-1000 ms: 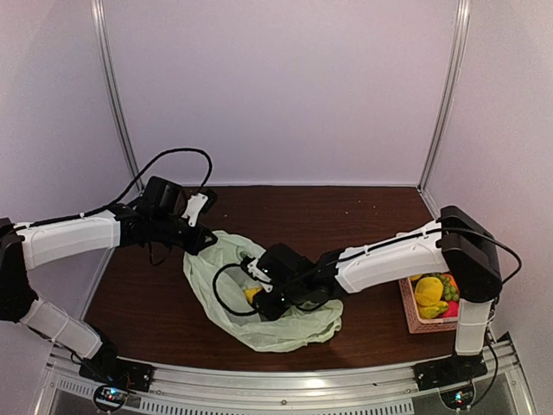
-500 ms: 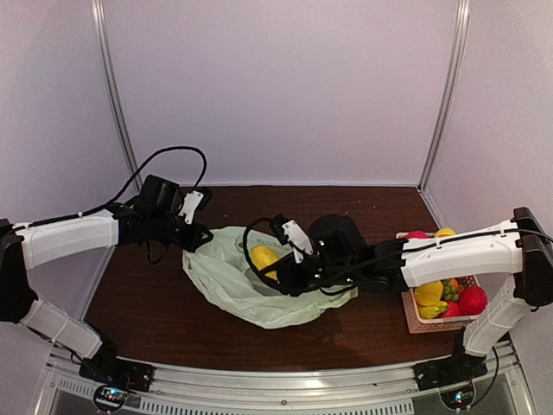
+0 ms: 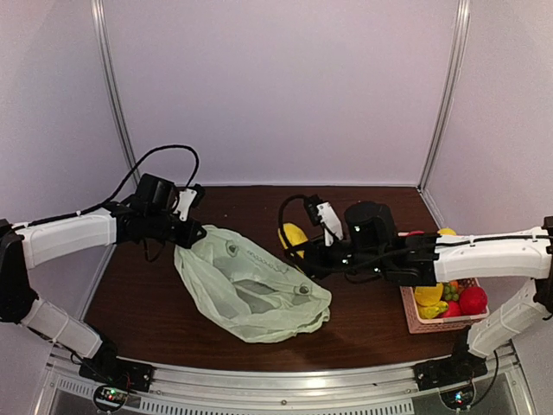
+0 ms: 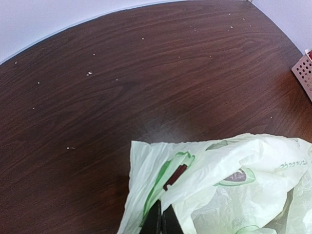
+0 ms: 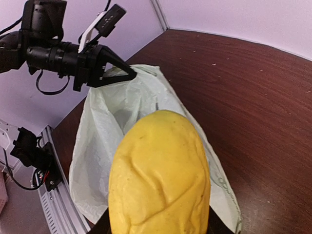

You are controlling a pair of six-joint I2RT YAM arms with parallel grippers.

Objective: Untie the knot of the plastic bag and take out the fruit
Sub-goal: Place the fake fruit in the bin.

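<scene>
The pale green plastic bag (image 3: 251,285) hangs open from my left gripper over the brown table. No knot shows. My left gripper (image 3: 188,235) is shut on the bag's far left corner; in the left wrist view the black fingertips (image 4: 161,222) pinch the plastic (image 4: 214,180). My right gripper (image 3: 298,245) is shut on a yellow elongated fruit (image 3: 292,235) and holds it above the table, right of the bag. In the right wrist view the fruit (image 5: 160,178) fills the lower middle, with the bag (image 5: 117,117) and the left gripper (image 5: 119,73) behind it.
A pink slatted basket (image 3: 416,323) at the right table edge holds yellow fruits (image 3: 428,294), a red fruit (image 3: 472,300) and green grapes (image 3: 450,295). Its corner shows in the left wrist view (image 4: 304,73). Metal frame posts stand at the back corners.
My right gripper has lifted the yellow fruit out of the bag and carried it right and away from it. The bag is still open. The left gripper still holds the corner.
</scene>
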